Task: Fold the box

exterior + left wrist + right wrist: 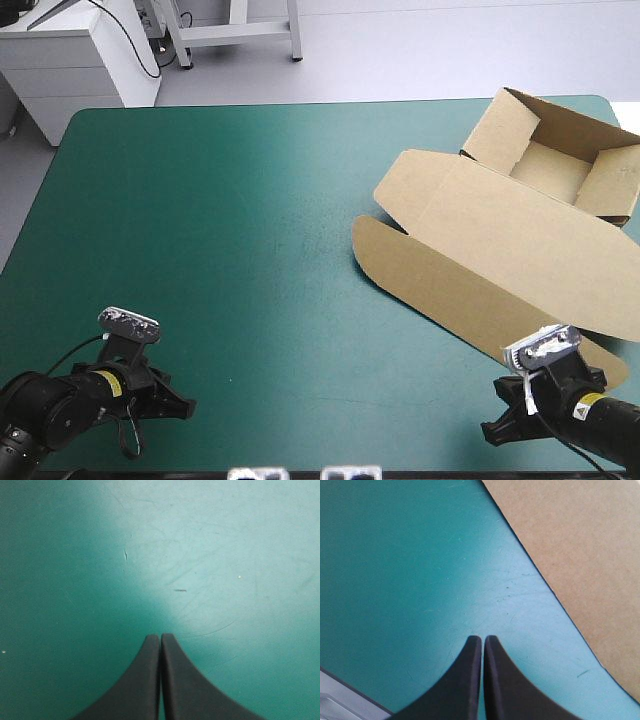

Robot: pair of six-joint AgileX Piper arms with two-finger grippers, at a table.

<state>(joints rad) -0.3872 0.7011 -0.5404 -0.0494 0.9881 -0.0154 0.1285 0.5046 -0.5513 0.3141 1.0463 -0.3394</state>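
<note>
Both end effectors, the left at rest, the right moving. The left gripper [160, 636] has its black fingers pressed together into a single pointed arch and grips nothing; only bare teal-green cover [225, 555] lies ahead of it. The right gripper [483, 638] is likewise closed and empty, with a brown edge of the box [580, 550] ahead of it and off to one side, apart from the fingertips.

In the high view the left gripper sits at the lower left of the frame and the right gripper at the lower right. The box occupies the right half. Its tray [555, 165], walls raised, stands at the upper right near the table's far edge. The lid [530, 245] lies flat from the tray toward the lower right. A long flap [440, 290] with rounded corners borders the lid toward the centre of the frame. The near end of the flap lies just beside the right gripper, while the left gripper is well apart from the box.

Handling, as judged: the board should be light and stiff, bending only at its scored creases and sliding readily on the cover. The free edge of the flap nearest the right gripper looks the best hold. Lying flat, it may resist a finger getting underneath, so the left gripper may have to steady the tray.
</note>
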